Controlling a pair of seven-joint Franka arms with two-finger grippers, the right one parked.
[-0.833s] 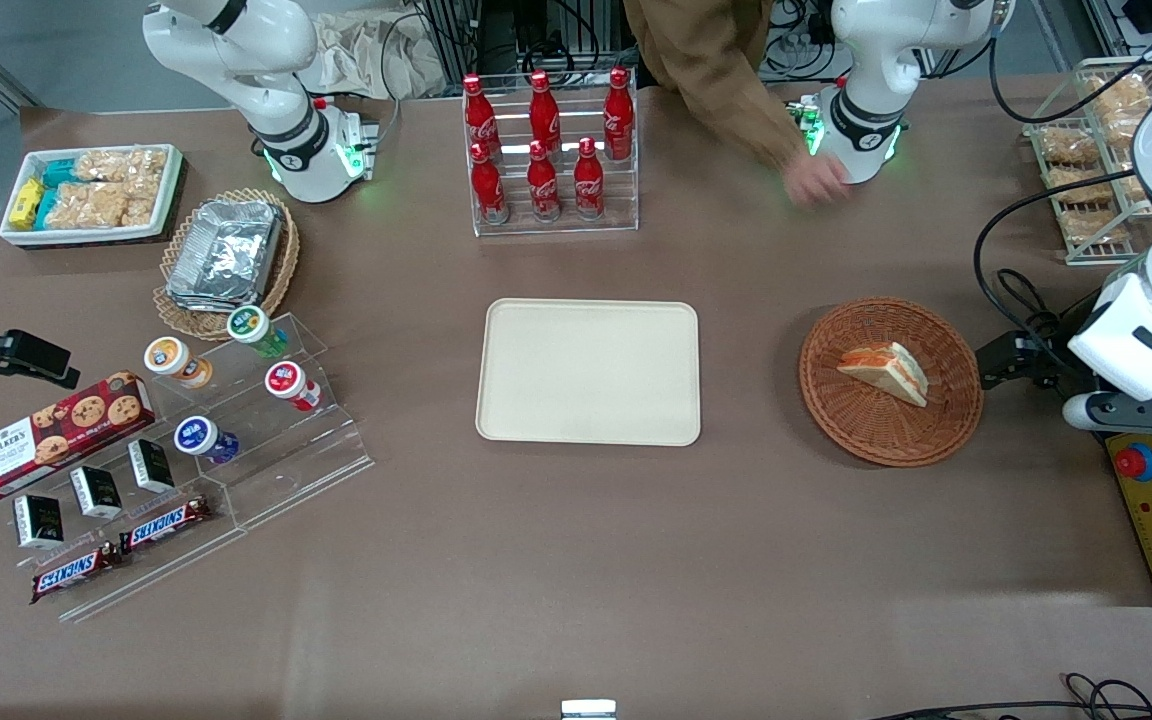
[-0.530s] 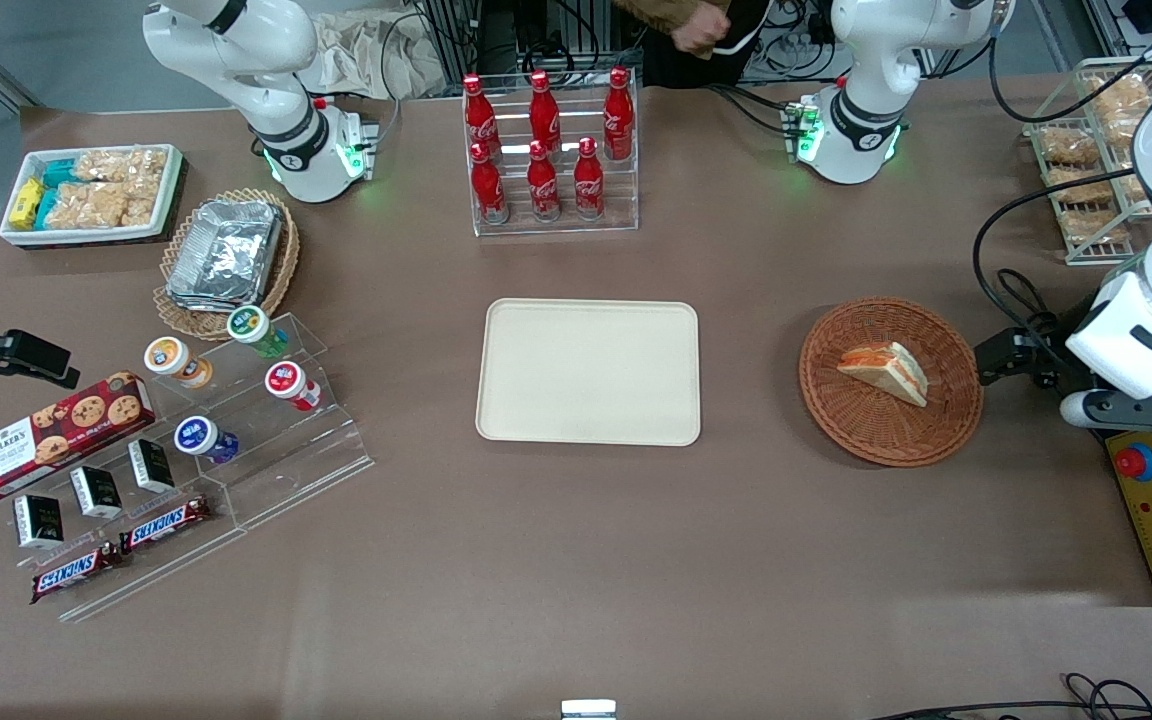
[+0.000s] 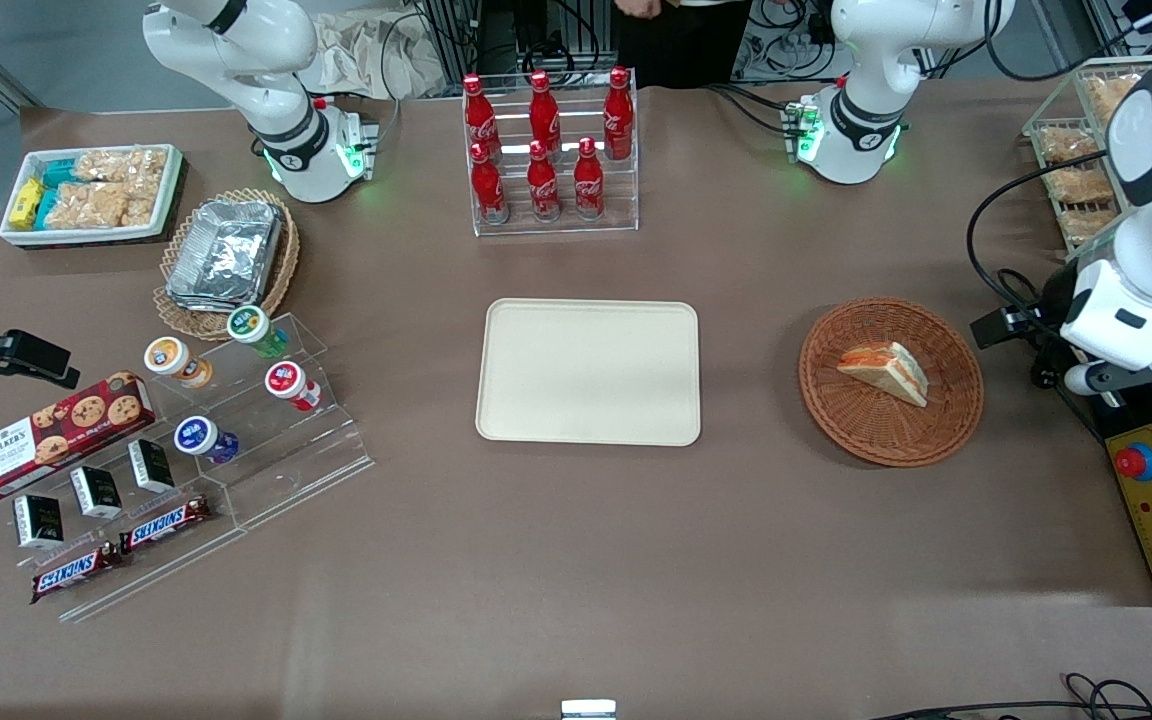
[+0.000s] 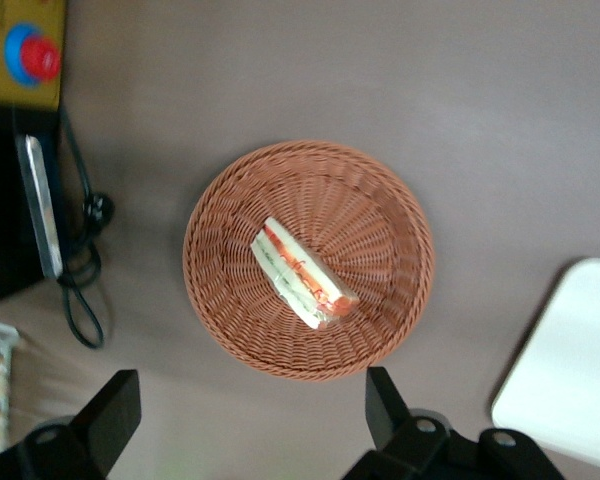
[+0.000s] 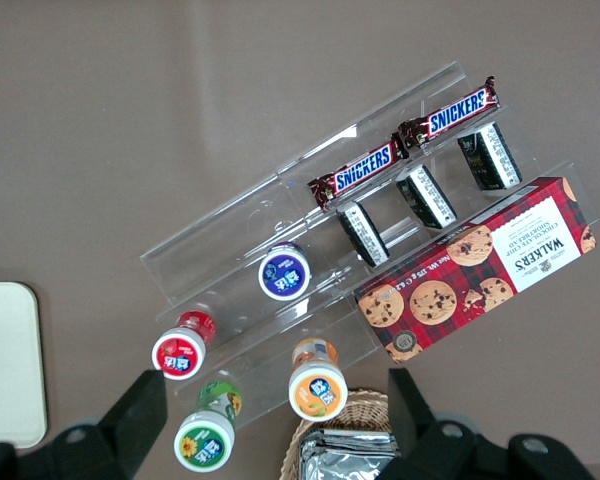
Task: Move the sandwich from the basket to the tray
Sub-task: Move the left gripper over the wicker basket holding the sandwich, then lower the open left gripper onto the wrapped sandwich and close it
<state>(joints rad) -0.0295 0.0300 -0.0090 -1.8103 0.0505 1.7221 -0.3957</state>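
a: where is the sandwich (image 3: 884, 371)?

b: it lies in the basket (image 3: 946, 420), a little off the middle, resting on the woven floor with its filling edge showing orange-red. the basket stands on the bench (image 3: 576, 560) toward the working arm's end.

a: and the gripper (image 4: 248, 425)?

b: it hangs above the bench beside the basket, at the basket's edge toward the working arm's end, clear of the wicker. its two fingers (image 4: 388, 405) are spread wide apart with nothing between them. in the wrist view the sandwich sits between the lines of the two fingers but well apart from them, lower down in the basket. in the front view the dark fingers show beside the arm's white body.

a: is anything touching the sandwich?

b: only the basket under it.

a: the tray (image 3: 511, 420)?

b: flat on the middle of the bench, bare, well apart from the basket, toward the parked arm's end of it. a rack of red bottles (image 3: 544, 150) stands farther from the front camera than the tray.
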